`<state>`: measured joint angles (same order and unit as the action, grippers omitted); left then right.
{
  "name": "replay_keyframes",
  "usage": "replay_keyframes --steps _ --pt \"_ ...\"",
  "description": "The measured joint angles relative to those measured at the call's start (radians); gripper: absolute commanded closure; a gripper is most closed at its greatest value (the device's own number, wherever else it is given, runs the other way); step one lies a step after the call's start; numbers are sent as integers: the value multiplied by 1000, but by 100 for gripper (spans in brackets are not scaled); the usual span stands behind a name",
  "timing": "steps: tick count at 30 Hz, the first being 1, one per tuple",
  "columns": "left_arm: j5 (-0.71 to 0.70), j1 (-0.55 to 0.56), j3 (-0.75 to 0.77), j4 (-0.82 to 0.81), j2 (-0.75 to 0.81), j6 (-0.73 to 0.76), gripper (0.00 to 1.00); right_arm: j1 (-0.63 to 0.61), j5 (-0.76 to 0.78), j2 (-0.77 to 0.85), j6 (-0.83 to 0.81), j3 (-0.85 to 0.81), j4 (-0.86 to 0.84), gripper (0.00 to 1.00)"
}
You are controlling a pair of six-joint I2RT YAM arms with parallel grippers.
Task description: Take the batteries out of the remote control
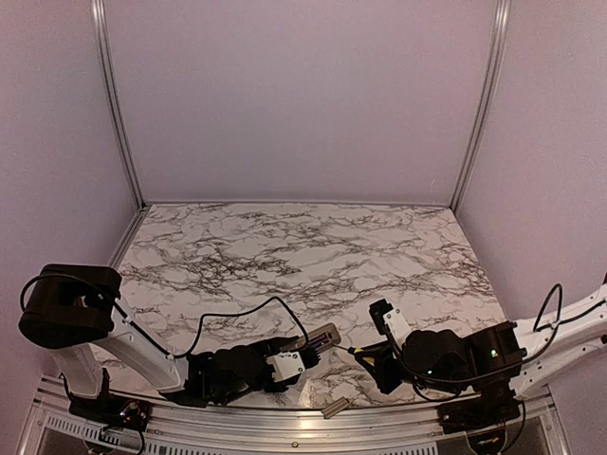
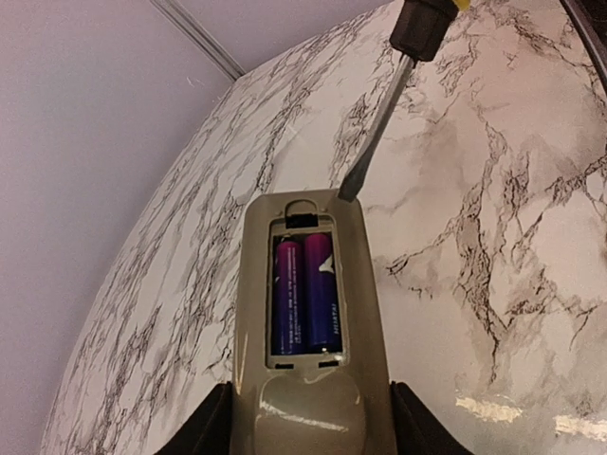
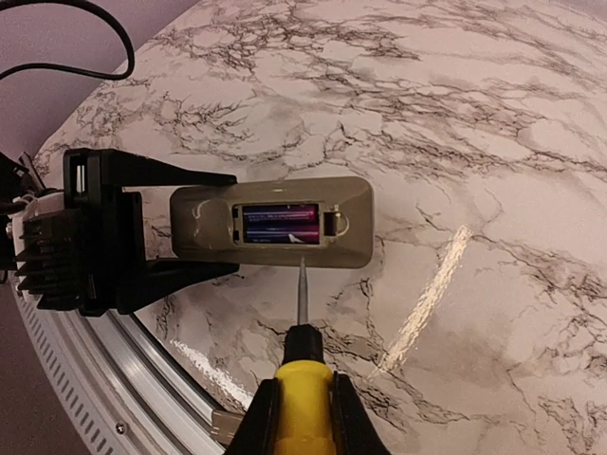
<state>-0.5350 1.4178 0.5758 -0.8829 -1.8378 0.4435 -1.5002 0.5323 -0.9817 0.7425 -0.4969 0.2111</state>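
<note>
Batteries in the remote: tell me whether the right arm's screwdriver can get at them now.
Probably yes. The batteries lie uncovered in the remote control, and the screwdriver in the right gripper points at the recess edge with nothing between. The left gripper clamps the other end.

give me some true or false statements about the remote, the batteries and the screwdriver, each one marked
1. The remote control lies back up with its batteries exposed. True.
2. Both batteries have been taken out. False: both sit inside the remote control.
3. The right gripper is shut on the screwdriver. True.
4. The left gripper holds the screwdriver. False: it grips the remote control by its sides.
5. A small flat cover piece lies loose by the near edge of the table. True.
</note>
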Motion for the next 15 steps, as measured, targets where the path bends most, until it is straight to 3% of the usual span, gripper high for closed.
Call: replay_keyframes --steps 15 --pt "-15 4 -1 -10 -28 55 100 -1 29 -3 1 8 -47 100"
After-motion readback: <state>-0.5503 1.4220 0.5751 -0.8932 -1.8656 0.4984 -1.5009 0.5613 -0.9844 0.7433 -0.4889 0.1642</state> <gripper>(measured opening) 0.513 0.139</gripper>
